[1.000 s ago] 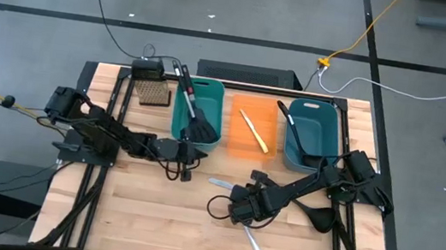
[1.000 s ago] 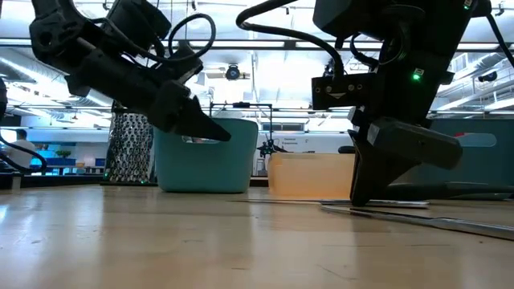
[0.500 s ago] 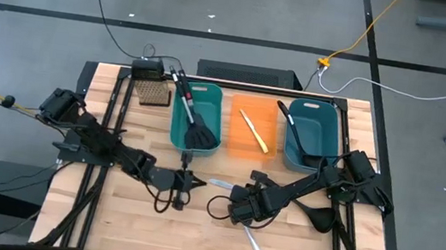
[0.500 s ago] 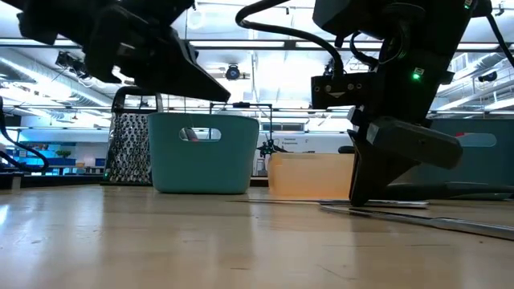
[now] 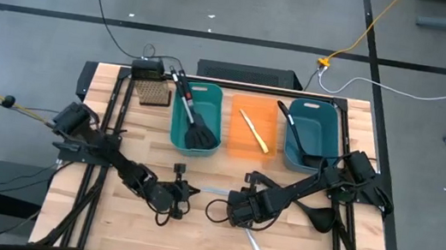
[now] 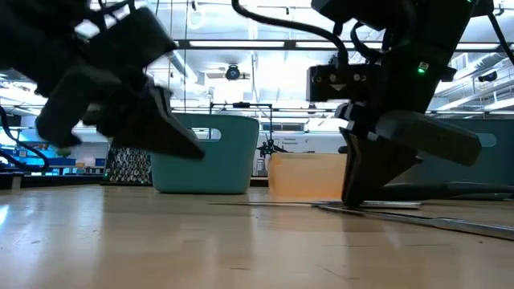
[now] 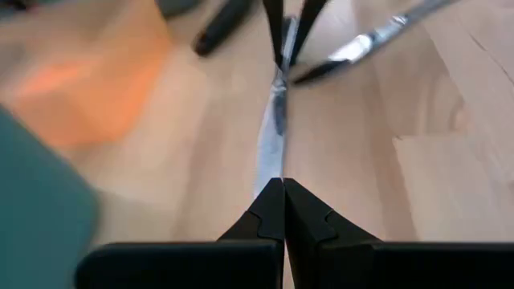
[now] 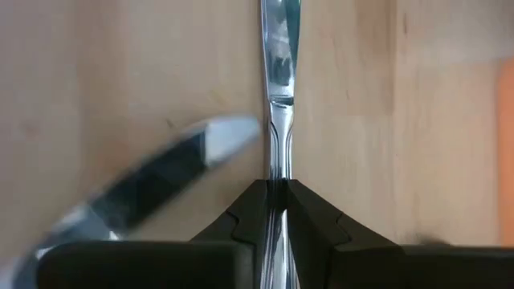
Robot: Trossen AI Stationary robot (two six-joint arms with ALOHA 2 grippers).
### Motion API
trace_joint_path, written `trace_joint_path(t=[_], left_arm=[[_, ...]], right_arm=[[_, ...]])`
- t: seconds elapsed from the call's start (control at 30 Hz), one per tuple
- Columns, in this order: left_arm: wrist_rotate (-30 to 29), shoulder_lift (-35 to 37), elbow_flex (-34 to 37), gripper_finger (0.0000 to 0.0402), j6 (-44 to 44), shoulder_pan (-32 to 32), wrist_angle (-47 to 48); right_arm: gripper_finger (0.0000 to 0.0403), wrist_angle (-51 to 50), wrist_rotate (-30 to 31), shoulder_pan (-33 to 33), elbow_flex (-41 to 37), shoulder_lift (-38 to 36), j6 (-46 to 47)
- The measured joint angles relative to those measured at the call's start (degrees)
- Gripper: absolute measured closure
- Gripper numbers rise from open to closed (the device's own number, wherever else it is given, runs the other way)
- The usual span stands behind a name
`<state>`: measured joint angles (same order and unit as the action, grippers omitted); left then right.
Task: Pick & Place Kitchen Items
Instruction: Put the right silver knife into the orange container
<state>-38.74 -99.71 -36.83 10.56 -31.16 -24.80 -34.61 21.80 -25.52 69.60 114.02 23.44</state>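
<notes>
A silver table knife (image 5: 212, 191) lies on the table's near middle. My right gripper (image 5: 230, 202) is shut on it. My left gripper (image 5: 188, 192) is shut, pointing right at the knife's free end (image 7: 273, 152); in the low view its tip (image 6: 193, 151) hangs above the tabletop. Whether it touches the knife, I cannot tell. A second silver knife (image 5: 252, 243) lies flat nearer the near edge. A black spatula and another utensil stand in the left teal bin, the yellow-handled knife (image 5: 255, 131) lies in the orange bin, and one ladle (image 5: 292, 127) is in the right teal bin. My right gripper (image 8: 277, 186) pinches the silver knife between its two fingers on the narrow handle (image 8: 277, 148), just behind the wider blade (image 8: 278, 56). The fingers (image 6: 353, 189) come from above, pointing down. The knife (image 6: 377, 205) lies flat on the table.
Three bins line the far side: teal (image 5: 180, 132), orange (image 5: 241, 149), teal (image 5: 315, 111). A brown perforated block (image 5: 152, 92) sits at the far left. A black ladle (image 5: 314, 216) lies under the right arm. The two grippers stand close together, tip to tip.
My left gripper has swung from the left teal bin toward the near edge and come down, ending at the silver knife's free end. The knife in my right gripper has slid a little toward the near edge.
</notes>
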Motion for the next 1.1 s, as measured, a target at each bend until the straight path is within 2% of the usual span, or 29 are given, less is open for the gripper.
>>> trace_joint_path(t=[0.3, 0.57, 1.1], left_arm=[[0.7, -4.2, 0.0, 0.0400, 3.0, 0.1, -0.3], [3.4, -4.2, 0.0, 0.0400, 3.0, -0.7, 0.4], [4.6, -6.1, -0.1, 0.0398, 3.7, 1.0, 0.5]], right_arm=[[0.0353, 6.9, -0.9, 0.0, 0.0, 0.2, -1.9], [0.0353, 7.0, -0.5, 0.0, 0.0, 0.2, -1.6], [0.0353, 7.3, 0.1, 0.0, 0.0, 0.1, -1.5]])
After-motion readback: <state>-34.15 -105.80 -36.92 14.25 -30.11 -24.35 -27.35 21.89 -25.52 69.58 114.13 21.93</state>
